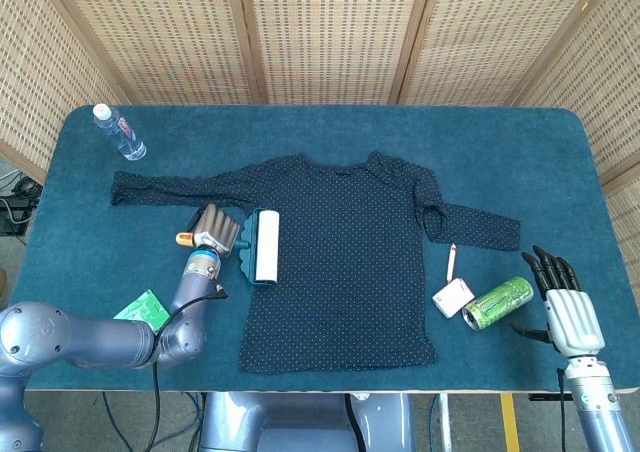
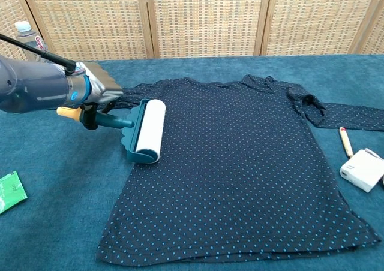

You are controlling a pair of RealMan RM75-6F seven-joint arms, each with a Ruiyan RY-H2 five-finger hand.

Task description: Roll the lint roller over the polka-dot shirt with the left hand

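The dark polka-dot shirt (image 1: 350, 242) (image 2: 240, 163) lies flat in the middle of the blue table, sleeves spread left and right. My left hand (image 1: 215, 230) (image 2: 96, 91) grips the teal handle of the lint roller (image 1: 266, 247) (image 2: 149, 130). The roller's white drum rests on the shirt's left edge, below the left sleeve; an orange cap sticks out behind the hand. My right hand (image 1: 562, 302) hovers at the front right corner with fingers spread, holding nothing, right of the green can.
A water bottle (image 1: 120, 132) lies at the back left. A green packet (image 1: 145, 305) (image 2: 11, 191) sits front left. Right of the shirt are a thin pen (image 1: 451, 262) (image 2: 345, 141), a white box (image 1: 453, 298) (image 2: 362, 169) and a green can (image 1: 498, 303).
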